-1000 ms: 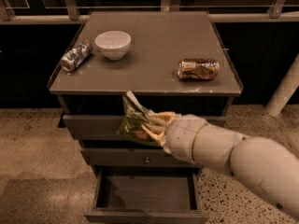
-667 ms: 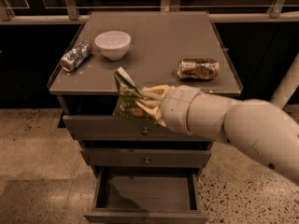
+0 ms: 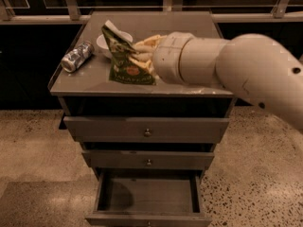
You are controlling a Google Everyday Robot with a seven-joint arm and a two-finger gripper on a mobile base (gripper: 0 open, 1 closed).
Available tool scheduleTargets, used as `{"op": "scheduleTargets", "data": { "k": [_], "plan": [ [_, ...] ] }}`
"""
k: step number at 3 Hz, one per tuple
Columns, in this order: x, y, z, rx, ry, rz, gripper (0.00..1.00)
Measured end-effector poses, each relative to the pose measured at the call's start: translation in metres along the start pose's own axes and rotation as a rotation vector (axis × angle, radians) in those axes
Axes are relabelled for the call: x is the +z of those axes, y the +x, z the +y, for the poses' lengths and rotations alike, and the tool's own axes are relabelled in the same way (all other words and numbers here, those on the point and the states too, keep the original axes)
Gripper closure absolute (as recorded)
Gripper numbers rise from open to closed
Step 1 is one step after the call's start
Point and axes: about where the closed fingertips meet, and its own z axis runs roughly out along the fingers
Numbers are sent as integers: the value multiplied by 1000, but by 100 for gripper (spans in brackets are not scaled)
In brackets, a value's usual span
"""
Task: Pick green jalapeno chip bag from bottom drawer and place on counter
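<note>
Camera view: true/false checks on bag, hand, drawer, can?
1. The hand grips the bag. True.
2. The bottom drawer is shut. False: it is pulled open.
3. The can lies on the counter, left of the bag in this view. True.
4. The bag sits inside the bottom drawer. False: it is held up over the counter, partly hiding the bowl.
</note>
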Motion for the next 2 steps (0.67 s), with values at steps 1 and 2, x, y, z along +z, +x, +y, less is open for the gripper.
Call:
{"op": "scheduleTargets", "data": {
  "k": [1, 2],
  "plan": [
    [21, -7, -30, -38, 16, 28, 100],
    [49, 22, -45, -11, 20, 77, 100]
  ]
}}
